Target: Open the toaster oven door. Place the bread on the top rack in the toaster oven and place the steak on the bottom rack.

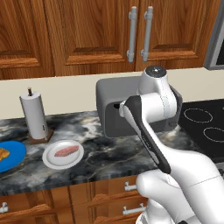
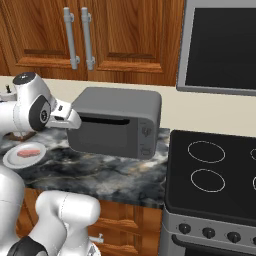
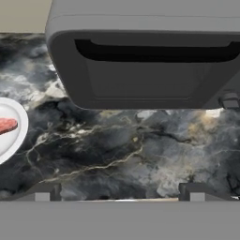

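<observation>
The grey toaster oven (image 2: 117, 107) stands on the marble counter against the back wall. Its dark toaster oven door (image 3: 150, 79) is shut, with a long slot (image 3: 157, 51) along its top. Both the top rack and the bottom rack are hidden behind it. My gripper (image 3: 119, 193) hangs open in front of the door, above the counter, holding nothing; its hand (image 2: 62, 117) sits by the oven's left front corner. The steak (image 1: 66, 151) lies on a white plate (image 1: 51, 160) left of the oven. The bread (image 1: 3, 154) rests on a blue plate (image 1: 15, 151) at the far left.
A white paper-towel roll (image 1: 35, 114) stands behind the plates. A black cooktop (image 2: 215, 170) lies right of the oven, with a dark appliance (image 2: 220, 45) mounted above it. Wooden cabinets (image 1: 87, 30) hang over the counter, and drawers (image 1: 109, 197) sit below its front edge.
</observation>
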You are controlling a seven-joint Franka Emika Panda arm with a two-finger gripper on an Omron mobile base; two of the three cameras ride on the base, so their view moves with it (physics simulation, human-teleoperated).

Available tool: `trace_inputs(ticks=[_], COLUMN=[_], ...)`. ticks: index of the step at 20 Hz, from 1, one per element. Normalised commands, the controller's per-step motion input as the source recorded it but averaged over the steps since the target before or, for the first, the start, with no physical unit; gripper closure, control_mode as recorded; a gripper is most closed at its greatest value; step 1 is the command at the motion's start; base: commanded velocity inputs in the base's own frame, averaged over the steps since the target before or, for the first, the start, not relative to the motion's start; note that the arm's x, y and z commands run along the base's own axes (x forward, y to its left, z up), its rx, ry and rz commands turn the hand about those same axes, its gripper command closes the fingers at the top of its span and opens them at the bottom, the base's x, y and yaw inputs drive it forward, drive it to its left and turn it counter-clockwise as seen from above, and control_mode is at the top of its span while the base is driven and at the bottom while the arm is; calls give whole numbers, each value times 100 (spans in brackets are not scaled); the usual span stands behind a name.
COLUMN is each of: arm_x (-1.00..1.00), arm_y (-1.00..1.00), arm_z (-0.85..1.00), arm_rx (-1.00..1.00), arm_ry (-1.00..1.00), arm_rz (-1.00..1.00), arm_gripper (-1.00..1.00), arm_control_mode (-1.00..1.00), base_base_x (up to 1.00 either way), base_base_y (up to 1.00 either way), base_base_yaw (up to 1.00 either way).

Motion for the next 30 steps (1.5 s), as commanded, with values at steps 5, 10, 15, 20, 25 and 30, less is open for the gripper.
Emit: trace_inputs(ticks=[5, 10, 15, 20, 25, 30], arm_x=[0, 0, 0, 0, 0, 0], arm_y=[0, 0, 0, 0, 0, 0], arm_z=[0, 0, 0, 0, 0, 0], arm_rx=[0, 0, 0, 0, 0, 0], arm_ry=[0, 0, 0, 0, 0, 0], arm_rz=[0, 0, 0, 0, 0, 0], arm_gripper=[-100, -100, -100, -100, -100, -100], arm_control_mode=[100, 100, 100, 100, 100, 100], base_base_x=[-30, -3, 6, 31, 26, 42], base_base_y=[68, 67, 39, 44, 53, 14], base_base_yaw=[0, -1, -1, -10, -10, -1])
